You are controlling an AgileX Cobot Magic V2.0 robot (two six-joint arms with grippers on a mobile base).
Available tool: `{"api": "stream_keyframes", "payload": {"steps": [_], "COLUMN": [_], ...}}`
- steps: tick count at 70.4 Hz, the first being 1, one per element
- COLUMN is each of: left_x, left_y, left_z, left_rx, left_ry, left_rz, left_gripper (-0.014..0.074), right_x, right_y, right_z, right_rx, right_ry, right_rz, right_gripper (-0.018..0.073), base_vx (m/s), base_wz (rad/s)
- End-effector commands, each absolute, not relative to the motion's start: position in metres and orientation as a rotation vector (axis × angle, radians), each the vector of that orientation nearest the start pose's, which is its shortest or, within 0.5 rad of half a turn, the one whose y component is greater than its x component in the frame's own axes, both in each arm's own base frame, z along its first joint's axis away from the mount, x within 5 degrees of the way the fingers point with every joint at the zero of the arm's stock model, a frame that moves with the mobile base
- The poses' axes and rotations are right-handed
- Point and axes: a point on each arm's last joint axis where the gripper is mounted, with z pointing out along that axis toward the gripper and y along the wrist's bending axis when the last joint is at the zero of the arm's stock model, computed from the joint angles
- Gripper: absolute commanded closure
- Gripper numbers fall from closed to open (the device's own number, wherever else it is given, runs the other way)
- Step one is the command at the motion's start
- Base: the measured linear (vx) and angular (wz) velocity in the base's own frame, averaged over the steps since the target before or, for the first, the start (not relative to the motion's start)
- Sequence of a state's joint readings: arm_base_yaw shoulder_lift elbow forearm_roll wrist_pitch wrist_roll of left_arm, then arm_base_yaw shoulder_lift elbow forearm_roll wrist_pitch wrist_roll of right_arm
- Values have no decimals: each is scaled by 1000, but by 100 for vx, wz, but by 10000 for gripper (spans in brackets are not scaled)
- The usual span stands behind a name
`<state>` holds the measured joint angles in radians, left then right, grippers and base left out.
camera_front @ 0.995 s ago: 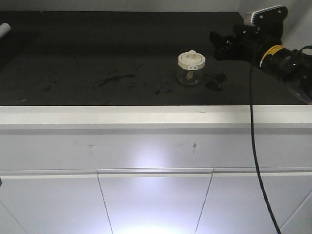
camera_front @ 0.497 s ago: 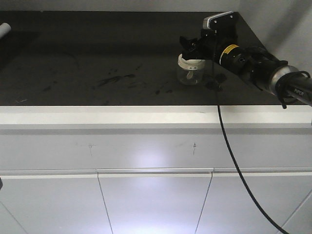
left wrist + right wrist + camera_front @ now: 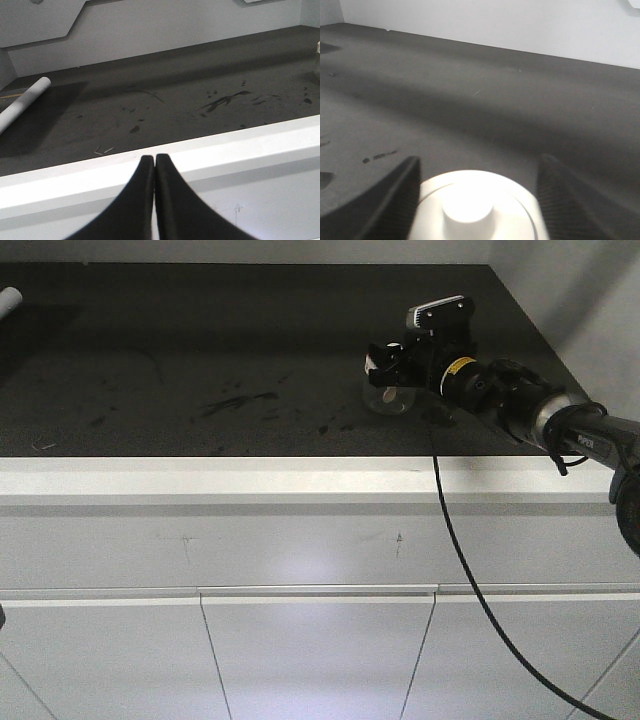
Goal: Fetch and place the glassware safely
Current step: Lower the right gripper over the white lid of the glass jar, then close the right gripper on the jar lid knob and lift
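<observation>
My right gripper (image 3: 479,162) is low over the jar (image 3: 388,400), with my two dark fingers (image 3: 385,200) spread wide on either side of its cream-white lid (image 3: 480,210). The round knob (image 3: 467,205) sits midway between them. Both fingers look right up against the lid's rim, but the close view is blurred, so I cannot tell whether I am squeezing it or only flanking it. From the front, the clear glass body shows below my fingers, standing upright on the dark countertop (image 3: 200,360), towards its right side and a little back from the front edge. Dark smudges (image 3: 235,400) mark the surface to the jar's left. A black cable (image 3: 450,530) hangs from my right arm down across the white cabinet fronts (image 3: 300,660). A pale wall (image 3: 520,25) rises behind the counter.

My left gripper (image 3: 154,167) is clenched, fingers pressed together with nothing between them, in front of the counter's white front edge (image 3: 225,145). A white tube (image 3: 22,105) lies on the countertop at the far left, well apart from the jar.
</observation>
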<state>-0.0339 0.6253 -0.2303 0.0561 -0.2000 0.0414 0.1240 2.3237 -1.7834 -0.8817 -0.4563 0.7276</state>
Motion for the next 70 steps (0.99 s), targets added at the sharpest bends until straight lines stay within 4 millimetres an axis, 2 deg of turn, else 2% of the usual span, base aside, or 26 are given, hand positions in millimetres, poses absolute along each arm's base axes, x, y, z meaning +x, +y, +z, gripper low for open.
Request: {"api": "stream_keyframes", "payload": {"steps": [1, 16, 27, 39, 60, 70], "left_x": [131, 131, 131, 131, 131, 131], "left_y": [-6, -6, -6, -6, -6, -6], "left_z": [270, 270, 270, 270, 271, 273], "left_rx": [104, 104, 104, 104, 104, 104], "left_ry": [1579, 1579, 1579, 1578, 1566, 1545], "left_rz": [26, 26, 26, 27, 26, 26], "left_gripper": [603, 603, 603, 603, 603, 603], "right_x": [528, 527, 527, 522, 497, 484], "right_y": [100, 100, 100, 99, 102, 102], "right_z": [253, 253, 255, 272, 325, 341], "right_rx": [-443, -444, -444, -443, -512, -551], "right_ry": [1515, 1512, 1509, 1500, 1502, 1559], "right_rz": [341, 345, 345, 347, 381, 389], "right_gripper": [230, 574, 568, 564, 563, 562], "base_vx": [0, 0, 0, 0, 0, 0], "base_wz": [0, 0, 0, 0, 0, 0]}}
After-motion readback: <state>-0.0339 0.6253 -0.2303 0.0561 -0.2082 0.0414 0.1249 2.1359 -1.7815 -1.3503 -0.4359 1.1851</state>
